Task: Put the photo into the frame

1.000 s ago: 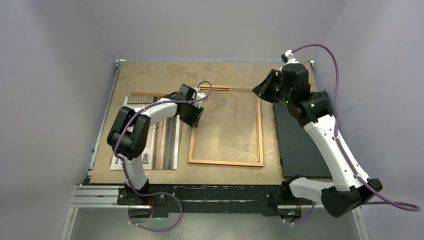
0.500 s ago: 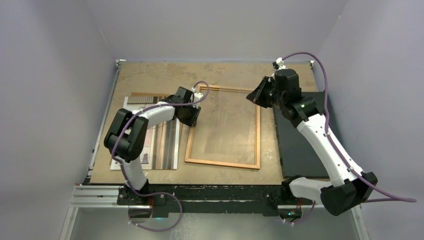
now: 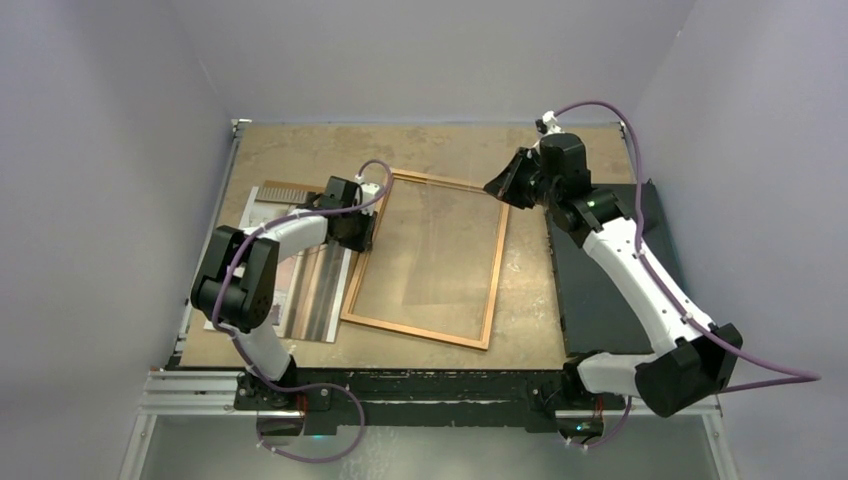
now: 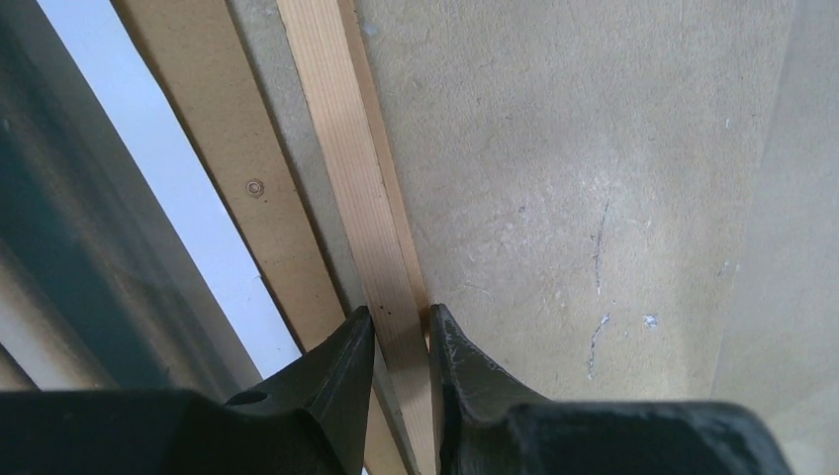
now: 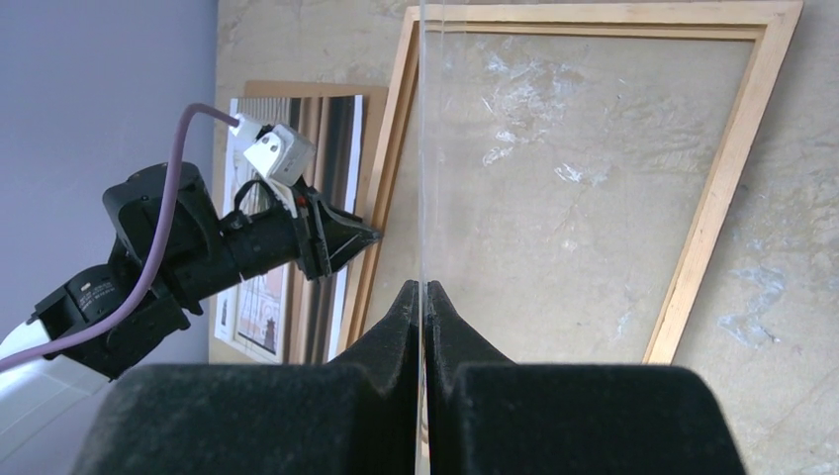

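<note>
The orange-brown wooden frame [image 3: 494,272] lies tilted on the table, its left rail by the photo's right edge. My left gripper [image 3: 362,232] is shut on that left rail [image 4: 356,198], one finger on each side. The photo [image 3: 320,285], with vertical bands, lies flat left of the frame, partly under my left arm; it also shows in the right wrist view [image 5: 259,307]. My right gripper [image 3: 497,188] is above the frame's far right corner, shut on a clear thin pane [image 5: 422,148] seen edge-on over the frame [image 5: 727,168].
A brown backing board [image 3: 283,189] sticks out from under the photo's far end. A black rectangular slab [image 3: 600,290] lies on the right side of the table under my right arm. Grey walls close in on three sides.
The frame has slid left and turned, its near end swinging toward the photo, pulled by my left gripper. My right gripper has moved left with the pane.
</note>
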Controlling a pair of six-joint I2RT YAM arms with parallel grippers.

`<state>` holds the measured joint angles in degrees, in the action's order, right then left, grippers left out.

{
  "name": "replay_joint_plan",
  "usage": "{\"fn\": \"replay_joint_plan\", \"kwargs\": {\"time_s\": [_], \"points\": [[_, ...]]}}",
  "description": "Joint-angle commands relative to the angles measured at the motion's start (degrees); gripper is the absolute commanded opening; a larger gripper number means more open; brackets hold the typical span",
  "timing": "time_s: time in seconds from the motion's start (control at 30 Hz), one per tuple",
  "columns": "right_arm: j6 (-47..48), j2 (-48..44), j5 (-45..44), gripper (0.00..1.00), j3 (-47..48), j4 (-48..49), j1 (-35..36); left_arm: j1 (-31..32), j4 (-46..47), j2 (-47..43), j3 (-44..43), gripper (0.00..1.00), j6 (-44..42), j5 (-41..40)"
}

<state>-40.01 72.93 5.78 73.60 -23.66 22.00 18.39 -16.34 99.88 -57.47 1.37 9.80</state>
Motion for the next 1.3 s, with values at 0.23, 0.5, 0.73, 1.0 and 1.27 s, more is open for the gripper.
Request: {"fn": "replay_joint_plan", "kwargs": {"time_s": [0.23,0.5,0.73,1.0,1.27], "points": [[-0.6,3.5,3.5,0.0,-0.4,6.4,-0.1,-3.1,-6.2,4.2,3.3,0.22,2.2,2.0],[0.0,7.1,6.0,0.0,4.3,4.7,-0.1,-3.9,-7.0,2.8,2.6,0.38,3.9,11.8],[-0.9,7.0,7.9,0.0,4.9,6.0,-0.1,-8.3,-11.4,-0.9,-2.4,0.51,3.6,19.3],[-6.5,6.3,13.8,0.0,3.9,11.9,0.3,-18.3,-16.4,-4.6,-11.2,0.4,-0.4,27.5],[-14.2,3.5,19.2,0.0,-0.6,22.8,1.0,-21.9,-21.1,-5.7,-16.8,0.37,-8.1,23.9]]}}
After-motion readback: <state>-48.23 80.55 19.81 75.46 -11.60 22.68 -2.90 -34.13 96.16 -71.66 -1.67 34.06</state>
